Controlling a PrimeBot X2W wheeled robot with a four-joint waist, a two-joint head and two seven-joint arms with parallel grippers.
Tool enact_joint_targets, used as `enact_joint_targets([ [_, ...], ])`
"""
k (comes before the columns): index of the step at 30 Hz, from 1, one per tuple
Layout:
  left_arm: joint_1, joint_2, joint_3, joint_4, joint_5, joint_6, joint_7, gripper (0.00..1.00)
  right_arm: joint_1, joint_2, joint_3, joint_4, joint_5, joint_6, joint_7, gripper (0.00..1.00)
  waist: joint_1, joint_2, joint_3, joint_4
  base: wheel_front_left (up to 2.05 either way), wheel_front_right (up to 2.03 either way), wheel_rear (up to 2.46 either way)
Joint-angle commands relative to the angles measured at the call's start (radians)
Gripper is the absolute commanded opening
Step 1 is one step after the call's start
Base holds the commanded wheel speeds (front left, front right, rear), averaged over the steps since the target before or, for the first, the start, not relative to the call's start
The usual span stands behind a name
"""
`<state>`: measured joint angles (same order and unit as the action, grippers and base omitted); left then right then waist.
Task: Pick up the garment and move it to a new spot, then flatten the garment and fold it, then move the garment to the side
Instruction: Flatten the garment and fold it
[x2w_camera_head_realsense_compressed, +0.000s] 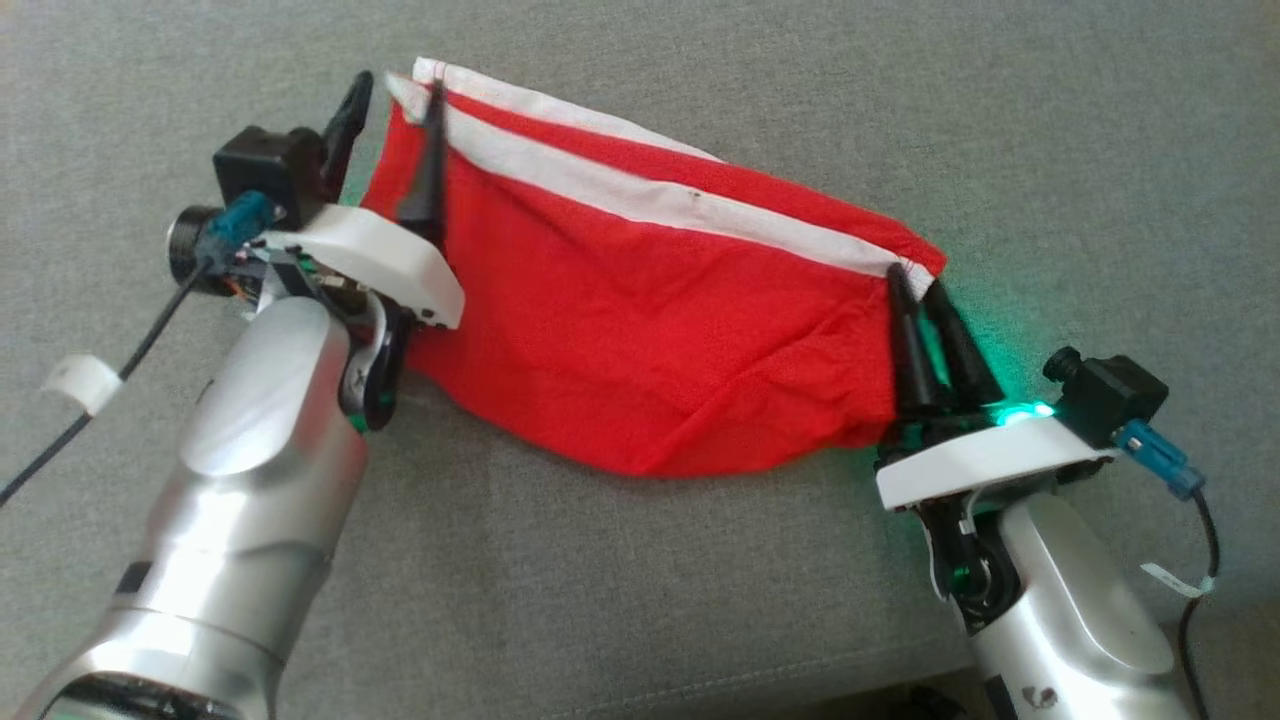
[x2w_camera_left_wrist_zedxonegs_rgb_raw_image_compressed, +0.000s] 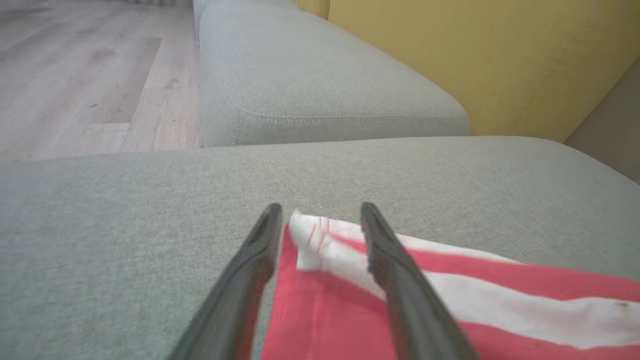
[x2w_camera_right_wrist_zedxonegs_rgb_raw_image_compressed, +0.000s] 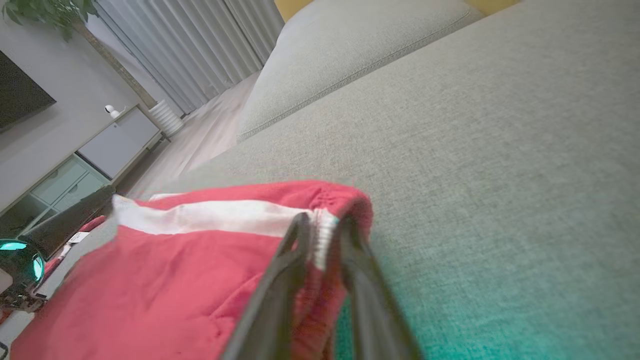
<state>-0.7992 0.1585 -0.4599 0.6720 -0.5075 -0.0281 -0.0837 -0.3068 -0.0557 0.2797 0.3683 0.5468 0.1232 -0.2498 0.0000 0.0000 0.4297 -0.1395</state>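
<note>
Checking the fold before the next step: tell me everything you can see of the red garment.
The red garment is soft cloth, doubled over, two white bands along its far edge. It lies lightly creased on the grey cushion. The left gripper stands open astride one band corner; the right gripper closely flanks the other.

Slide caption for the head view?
Red-and-white garment on grey cushion; left claw open at one top corner, right claw at the other.

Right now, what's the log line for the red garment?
garment: lying on grey cushion | left gripper: open, astride corner | right gripper: at other corner, grip unclear
</note>
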Motion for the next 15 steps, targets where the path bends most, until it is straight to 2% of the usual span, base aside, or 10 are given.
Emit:
enact_joint_targets([
  [1, -0.036, 0.015, 0.013, -0.019, 0.011, -0.009, -0.019, 1.00, -0.010, 0.005, 0.015, -0.026, -0.005, 0.008, -0.011, 1.00, 0.0000, 0.0000, -0.006, 0.003, 0.00, 0.00, 0.00],
  [9, 0.040, -0.012, -0.013, -0.020, 0.002, -0.033, -0.097, 1.00, 0.070, 0.005, -0.053, -0.097, -0.065, 0.008, -0.012, 1.00, 0.0000, 0.0000, -0.075, 0.031, 0.00, 0.00, 0.00],
  [15, 0.155, 0.004, -0.019, -0.026, -0.031, -0.023, -0.044, 1.00, 0.156, 0.005, -0.125, -0.151, -0.150, 0.008, -0.012, 1.00, 0.0000, 0.0000, -0.160, 0.049, 0.00, 0.00, 0.00],
])
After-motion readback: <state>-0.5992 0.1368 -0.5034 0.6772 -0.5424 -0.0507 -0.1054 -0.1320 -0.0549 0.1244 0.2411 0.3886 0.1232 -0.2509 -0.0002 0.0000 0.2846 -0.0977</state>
